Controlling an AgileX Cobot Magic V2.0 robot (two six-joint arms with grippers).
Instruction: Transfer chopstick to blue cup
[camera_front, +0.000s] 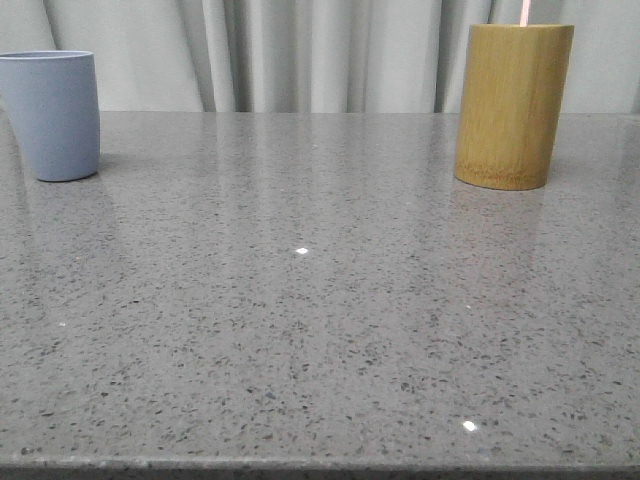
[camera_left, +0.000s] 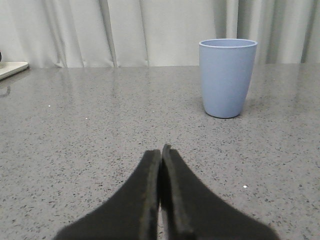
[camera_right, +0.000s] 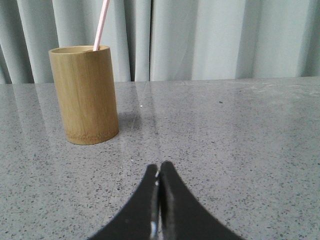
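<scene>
Grey speckled stone table (camera_front: 300, 330), polished, with pale curtains (camera_front: 330, 50) hanging behind its far edge.

Item 1: blue cup (camera_front: 52, 115). I log it upright in the front view at about ten o'clock from the table's middle, near the far left edge. My left wrist camera shows the blue cup (camera_left: 227, 77) standing open-mouthed and matte.

Item 2: bamboo holder (camera_front: 512, 105). Yellow-brown cylinder, upright, at about two o'clock from the table's middle, well apart from the blue cup and taller than it. My right wrist camera shows the bamboo holder (camera_right: 85, 95) resting on the stone.

Item 3: chopstick (camera_front: 525, 12). Thin pale pink stick, standing inside the bamboo holder, its upper end rising above the rim. On the right wrist camera the chopstick (camera_right: 100, 25) leans slightly against the holder's rim.

Item 4: left gripper (camera_left: 161, 150). Black jaws pressed together, nothing between them, low over the table and apart from the blue cup.

Item 5: right gripper (camera_right: 159, 167). Black jaws likewise clenched on nothing, low over the table, apart from the bamboo holder.
</scene>
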